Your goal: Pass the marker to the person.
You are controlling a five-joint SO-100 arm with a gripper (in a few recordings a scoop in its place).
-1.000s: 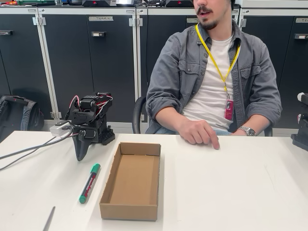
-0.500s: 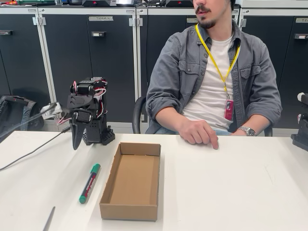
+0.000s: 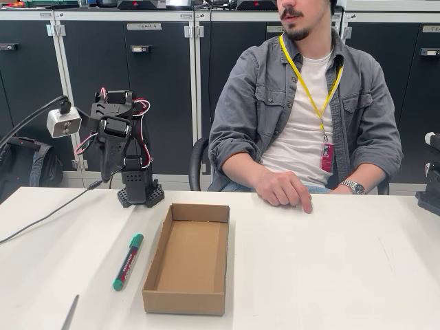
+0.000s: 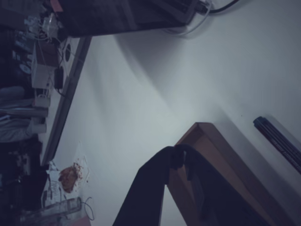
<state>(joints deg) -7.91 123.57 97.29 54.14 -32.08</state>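
Observation:
The marker (image 3: 128, 261), green at cap and end with a dark labelled barrel, lies on the white table just left of the cardboard box. My gripper (image 3: 107, 174) points more sideways than down from the raised black arm, well above the table and behind the marker. Its jaws are together with nothing between them. In the dim wrist view the gripper (image 4: 178, 155) reaches up from the bottom edge over the box's corner. The person (image 3: 309, 103) sits behind the table, with one hand (image 3: 285, 189) resting on its far edge.
An open, empty cardboard box (image 3: 221, 258) lies mid-table, and its corner (image 4: 211, 141) appears in the wrist view. A thin grey stick (image 3: 70, 313) lies at the front left. Cables trail left from the arm's base (image 3: 140, 194). A dark slim thing (image 4: 277, 141) lies beside the box.
The arm has lifted: the gripper rose from just above the table beside the base to well above it, and the wrist camera swung up to the left. Marker, box and person stayed put.

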